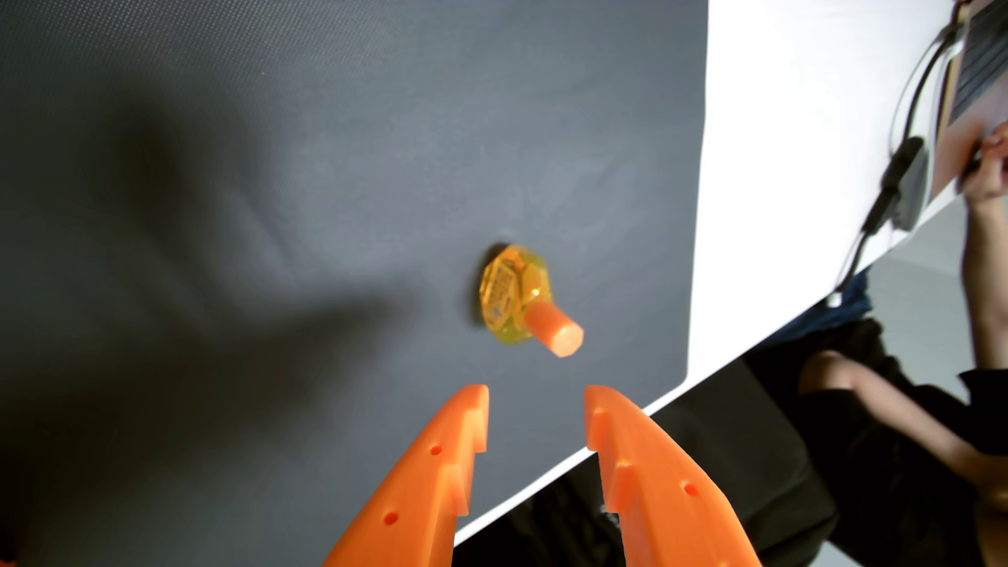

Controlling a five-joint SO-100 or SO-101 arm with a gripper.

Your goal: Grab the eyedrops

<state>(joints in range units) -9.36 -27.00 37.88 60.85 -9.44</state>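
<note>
Cloth, dark grey and finely textured, is what you are working over: the mat (pixel 273 218) covers most of the wrist view and carries a soft, broad shadow across its left half. To its right you see a white table (pixel 791 136) whose edge runs diagonally down toward the bottom of the frame. At the top right corner lie a black cable (pixel 894 180) and part of a laptop (pixel 976 65), and beyond the table edge a person's arm (pixel 987 261) and dark clothing are visible.

Your gripper (pixel 537 390) enters from the bottom edge, its two orange fingers (pixel 431 480) spread apart with nothing between them. The eyedrops (pixel 518 294) sit on the mat just beyond the fingertips, roughly in line with the gap and clear of both fingers: a faceted amber bottle with its orange cap (pixel 556 330) pointing toward the gripper.
</note>
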